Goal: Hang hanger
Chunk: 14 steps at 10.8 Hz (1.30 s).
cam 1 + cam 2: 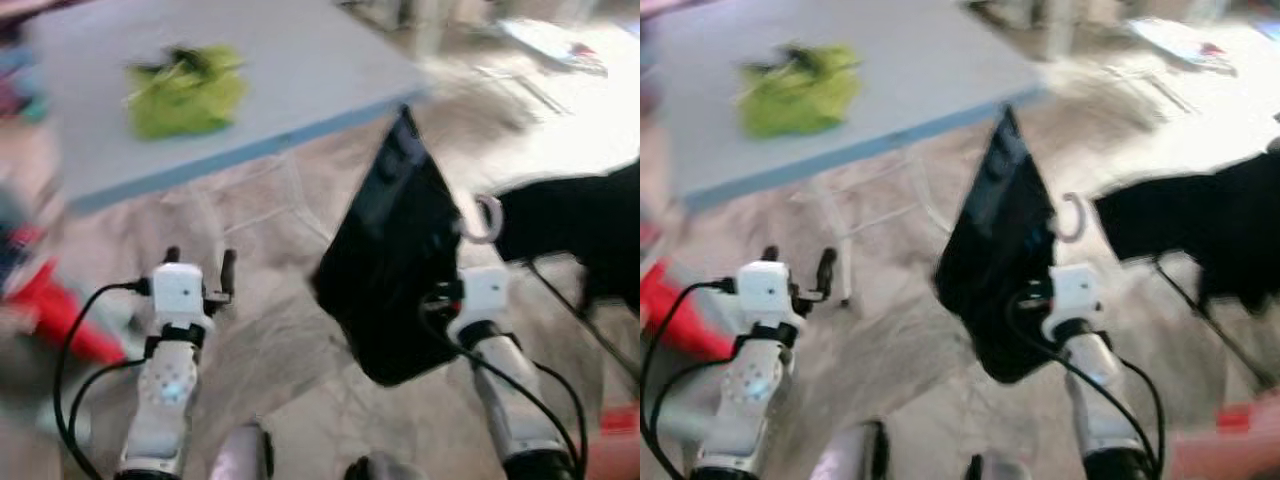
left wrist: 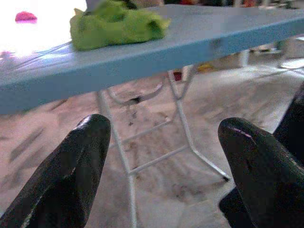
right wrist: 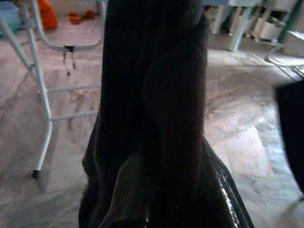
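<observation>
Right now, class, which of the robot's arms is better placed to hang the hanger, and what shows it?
The right. Its tool already holds the hanger with the dark garment draped on it, hook upward. The left tool is open and empty, facing the table.

A soft black ribbed cloth garment [image 3: 152, 118] is seen, matt and a little rough. A pale shiny hanger hook [image 1: 489, 218] looks smooth. The light blue table top [image 2: 190, 38] looks smooth and matt, on thin white metal legs [image 2: 180, 109]. A crumpled green cloth [image 1: 185, 90] looks soft. The black gripper fingers [image 2: 71, 166] look smooth and slightly shiny.
</observation>
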Tool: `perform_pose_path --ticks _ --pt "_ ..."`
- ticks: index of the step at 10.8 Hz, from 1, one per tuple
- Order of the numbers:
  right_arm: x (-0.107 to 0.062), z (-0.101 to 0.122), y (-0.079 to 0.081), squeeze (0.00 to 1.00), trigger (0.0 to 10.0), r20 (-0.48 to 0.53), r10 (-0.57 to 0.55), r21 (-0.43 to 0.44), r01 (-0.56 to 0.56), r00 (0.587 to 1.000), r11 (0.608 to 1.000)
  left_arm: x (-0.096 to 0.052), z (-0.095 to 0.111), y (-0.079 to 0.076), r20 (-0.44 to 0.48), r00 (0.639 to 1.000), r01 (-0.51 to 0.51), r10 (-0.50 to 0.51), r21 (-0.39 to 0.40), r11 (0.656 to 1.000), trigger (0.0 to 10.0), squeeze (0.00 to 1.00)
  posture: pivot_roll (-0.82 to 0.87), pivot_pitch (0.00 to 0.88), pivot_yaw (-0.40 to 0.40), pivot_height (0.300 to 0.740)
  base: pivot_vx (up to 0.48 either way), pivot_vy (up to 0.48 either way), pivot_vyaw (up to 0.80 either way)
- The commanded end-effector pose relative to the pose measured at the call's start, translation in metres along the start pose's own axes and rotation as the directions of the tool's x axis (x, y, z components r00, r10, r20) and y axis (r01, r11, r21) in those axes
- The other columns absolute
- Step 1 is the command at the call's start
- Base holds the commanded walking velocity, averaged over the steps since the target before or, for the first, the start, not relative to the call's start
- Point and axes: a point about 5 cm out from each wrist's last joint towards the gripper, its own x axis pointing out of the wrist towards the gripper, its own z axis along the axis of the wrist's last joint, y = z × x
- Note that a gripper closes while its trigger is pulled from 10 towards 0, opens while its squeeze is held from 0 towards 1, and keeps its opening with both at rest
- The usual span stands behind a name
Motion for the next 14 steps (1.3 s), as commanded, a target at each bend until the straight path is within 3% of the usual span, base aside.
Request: perform_pose_path --ticks 1,2,4,7,8,9,10,11,13,14 --pt "0.003 0.013 0.004 0.0 10.0 0.078 0.009 -0.009 -0.008 0.997 1.0 -0.011 -0.008 0.007 -0.044 0.999 -0.029 0.03 0.035 0.999 10.0 0.0 -0.01 0.143 -0.059 0.74 0.0 0.0 0.8" --pt "0.0 0.011 0.004 0.0 10.0 0.077 0.007 -0.01 -0.006 0.997 1.0 -0.018 -0.012 0.007 -0.068 0.997 -0.045 0.047 0.036 0.998 10.0 0.0 -0.02 0.147 -0.059 0.74 0.0 0.0 0.8" --pt "-0.001 0.01 0.004 0.0 10.0 0.072 0.016 -0.022 -0.014 0.997 1.0 -0.018 -0.012 0.007 -0.071 0.995 -0.065 0.068 0.038 0.997 10.0 0.0 -0.02 0.148 -0.058 0.74 0.0 0.0 0.8" --pt "0.002 0.009 0.003 0.0 10.0 0.069 0.023 -0.043 -0.02 0.997 0.999 -0.005 -0.008 0.013 -0.079 0.993 -0.085 0.089 0.057 0.995 10.0 0.0 -0.02 0.148 -0.053 0.74 0.0 0.0 0.74" --pt "0.003 0.008 0.004 0.0 10.0 0.067 0.023 -0.042 -0.02 0.997 0.999 -0.003 -0.014 0.016 -0.128 0.984 -0.121 0.124 0.031 0.992 10.0 0.0 -0.02 0.148 -0.053 0.74 0.0 0.0 0.0" --pt "0.003 0.008 0.004 0.0 10.0 0.069 0.014 -0.022 -0.012 0.998 1.0 -0.003 -0.019 0.018 -0.164 0.977 -0.151 0.14 -0.058 0.987 10.0 0.0 -0.02 0.147 -0.052 0.74 0.0 0.0 0.0" --pt "0.004 0.009 0.005 0.0 10.0 0.071 0.008 -0.011 -0.007 0.997 1.0 -0.002 -0.014 0.015 -0.14 0.984 -0.125 0.108 -0.123 0.984 10.0 0.0 -0.02 0.148 -0.05 0.74 0.0 0.0 0.0" --pt "0.005 0.009 0.004 0.0 10.0 0.071 0.001 -0.007 -0.001 0.997 1.0 -0.001 -0.014 0.014 -0.209 0.967 -0.19 0.143 -0.222 0.956 10.0 0.0 -0.02 0.153 -0.047 0.74 0.0 0.0 0.0" --pt "0.005 0.009 0.003 0.0 10.0 0.072 -0.009 -0.007 0.009 0.997 1.0 0.002 -0.003 0.002 -0.195 0.977 -0.127 0.084 -0.217 0.968 10.0 0.0 -0.02 0.165 -0.048 0.74 0.0 0.0 0.0" --pt "0.004 0.007 0.006 0.0 10.0 0.067 -0.002 -0.009 0.003 0.998 1.0 -0.001 -0.017 0.009 -0.259 0.96 -0.159 0.105 -0.195 0.968 10.0 0.0 -0.02 0.166 -0.05 0.74 0.0 0.0 0.0"
